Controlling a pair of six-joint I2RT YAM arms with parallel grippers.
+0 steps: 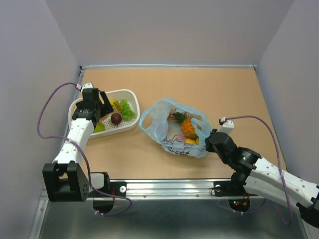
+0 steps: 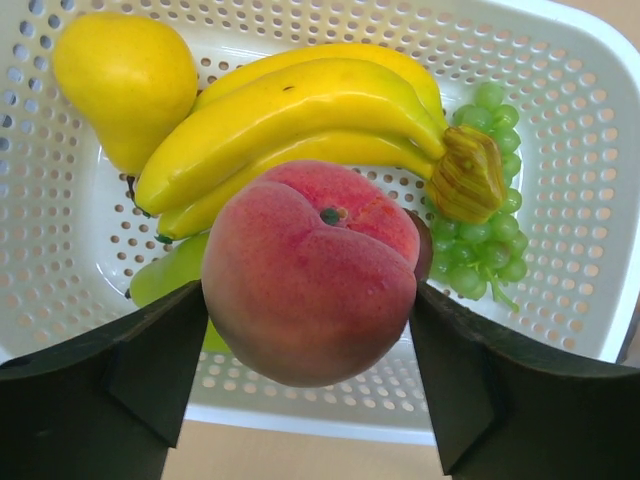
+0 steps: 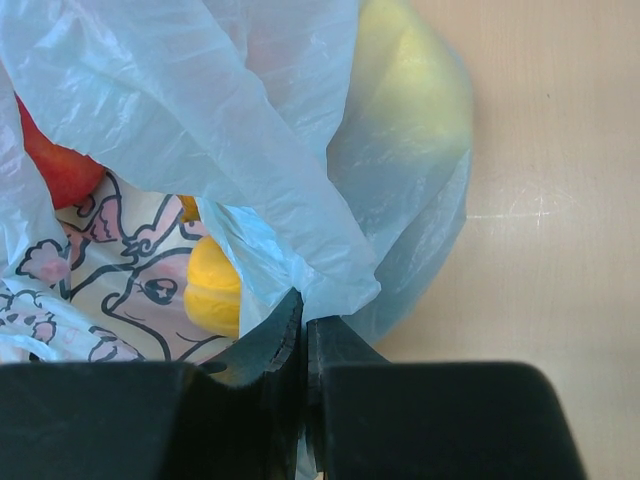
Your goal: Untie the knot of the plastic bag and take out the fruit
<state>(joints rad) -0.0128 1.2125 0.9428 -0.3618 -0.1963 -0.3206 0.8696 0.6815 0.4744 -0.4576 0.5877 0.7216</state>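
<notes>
The light-blue plastic bag [image 1: 167,130] lies mid-table with its mouth gaping open; no knot shows. Fruit sits inside it: a pineapple [image 1: 187,124], a red apple [image 3: 55,165], a yellow piece [image 3: 215,290] and a pale green round one [image 3: 410,90] behind the film. My right gripper [image 1: 210,137] [image 3: 305,325] is shut on the bag's [image 3: 250,150] near right edge, thin film pinched between the jaws. My left gripper [image 1: 102,110] [image 2: 308,300] hangs over the white basket [image 1: 130,94], with a pink-red peach [image 2: 310,280] between its fingers, touching both.
In the basket [image 2: 560,100] lie yellow bananas [image 2: 290,120], a yellow pear [image 2: 125,80], green grapes [image 2: 480,250] and a dark plum [image 1: 116,118]. Grey walls close in the table on three sides. A metal rail [image 1: 164,186] runs along the near edge.
</notes>
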